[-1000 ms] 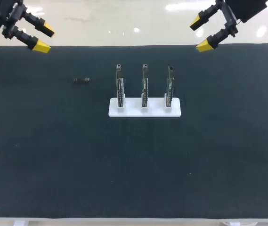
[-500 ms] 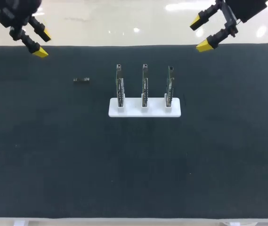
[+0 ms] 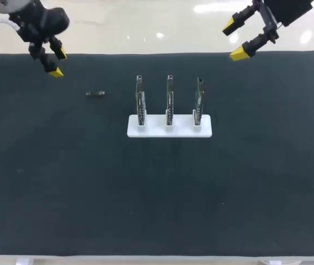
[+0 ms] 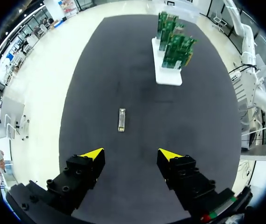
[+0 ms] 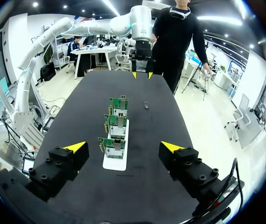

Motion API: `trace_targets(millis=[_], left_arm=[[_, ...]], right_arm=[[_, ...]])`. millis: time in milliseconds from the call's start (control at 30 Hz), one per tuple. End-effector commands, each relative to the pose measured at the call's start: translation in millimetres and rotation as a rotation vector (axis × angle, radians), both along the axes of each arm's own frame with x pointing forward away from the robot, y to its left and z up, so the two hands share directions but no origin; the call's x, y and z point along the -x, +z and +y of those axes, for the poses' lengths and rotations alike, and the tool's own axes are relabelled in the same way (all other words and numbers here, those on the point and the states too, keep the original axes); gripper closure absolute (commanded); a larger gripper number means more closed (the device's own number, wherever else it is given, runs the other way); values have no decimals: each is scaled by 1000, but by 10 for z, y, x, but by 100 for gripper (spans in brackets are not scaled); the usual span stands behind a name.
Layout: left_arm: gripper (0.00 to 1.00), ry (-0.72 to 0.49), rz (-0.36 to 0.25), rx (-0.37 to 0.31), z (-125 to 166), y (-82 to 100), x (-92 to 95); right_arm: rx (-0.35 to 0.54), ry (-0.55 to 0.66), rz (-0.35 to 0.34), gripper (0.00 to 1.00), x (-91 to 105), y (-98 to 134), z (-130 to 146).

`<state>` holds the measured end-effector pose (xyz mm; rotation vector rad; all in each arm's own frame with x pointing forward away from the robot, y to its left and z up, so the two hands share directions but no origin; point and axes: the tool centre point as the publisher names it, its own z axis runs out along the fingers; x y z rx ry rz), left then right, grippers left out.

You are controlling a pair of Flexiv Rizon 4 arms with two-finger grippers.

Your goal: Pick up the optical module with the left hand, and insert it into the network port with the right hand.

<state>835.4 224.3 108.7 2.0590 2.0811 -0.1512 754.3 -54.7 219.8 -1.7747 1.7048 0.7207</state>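
So the optical module (image 3: 95, 94) is just lying flat on the black mat (image 3: 157, 193), off to the left of the card rack and well apart from it, with nothing touching it. The left gripper (image 3: 59, 63) hangs near the far left corner of the mat, claw spread wide with nothing in it. From the left wrist view the module (image 4: 121, 120) sits ahead of the left gripper (image 4: 131, 154), roughly in line with the gap between the two yellow tips and lying lengthwise along the way the fingers point. The rack is a white base (image 3: 169, 131) in the middle of the mat, with three network cards (image 3: 169, 100) standing upright in a row, one slot each. The right gripper (image 3: 233, 39) is up over the far edge of the mat on the right, also wide open and empty. In the right wrist view the right gripper (image 5: 124, 147) looks down the row of cards (image 5: 115, 122) end-on. The module (image 5: 146, 104) lies on the mat beside the furthest card, and the left gripper (image 5: 142, 74) is beyond it at the far end. The ports on the cards are silver cages that I can make out.
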Motion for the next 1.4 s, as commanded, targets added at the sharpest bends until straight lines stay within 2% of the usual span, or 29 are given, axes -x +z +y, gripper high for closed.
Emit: trace_targets(millis=[33,267,700,1000,1100,1400], left_arm=[[0,0,67,-65,-55,-132,-170],[0,13,84,-109,-67,-302,-299],[0,-6,179,-169,-160,-582,-385],[0,1,241,-156,-219,-701,-373],[0,17,264,-108,-224,-679,-352],[0,17,264,-108,-224,-679,-352]], right_arm=[[-1,0,-1,0,3,-2,1],[-1,0,-1,0,3,-2,1],[-1,0,-1,0,3,-2,1],[-1,0,-1,0,3,-2,1],[-1,0,-1,0,3,-2,1],[-1,0,-1,0,3,-2,1]])
